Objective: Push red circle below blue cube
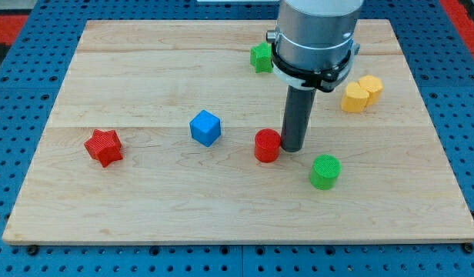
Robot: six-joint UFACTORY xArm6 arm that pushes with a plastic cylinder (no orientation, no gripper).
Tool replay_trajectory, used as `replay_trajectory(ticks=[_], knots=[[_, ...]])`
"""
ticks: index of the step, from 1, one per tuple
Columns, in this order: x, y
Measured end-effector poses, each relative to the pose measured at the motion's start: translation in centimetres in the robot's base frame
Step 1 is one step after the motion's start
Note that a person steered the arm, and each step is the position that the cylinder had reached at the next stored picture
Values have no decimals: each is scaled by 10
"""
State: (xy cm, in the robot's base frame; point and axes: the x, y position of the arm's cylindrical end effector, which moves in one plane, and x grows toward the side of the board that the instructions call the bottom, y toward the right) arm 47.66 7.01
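We're mid-push: the red circle [267,145], a short glossy cylinder, sits right of the blue cube [205,128] and slightly lower, with our tip [292,148] touching its right side. No jaws here, just the bare rod. Next we drive it left and down, ending under the cube.

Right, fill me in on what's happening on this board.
My tip sits against the red circle, on its right in the view. The blue cube lies to the circle's left and slightly higher, apart from it, so the circle isn't below it yet. A green circle sits lower right of the tip.
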Motion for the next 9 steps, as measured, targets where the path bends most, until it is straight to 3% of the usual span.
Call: replay_trajectory(ticks=[1, 4, 6, 7, 8, 9], knots=[[-18, -26], [50, -46], [0, -32], [6, -68], [49, -70], [63, -70]])
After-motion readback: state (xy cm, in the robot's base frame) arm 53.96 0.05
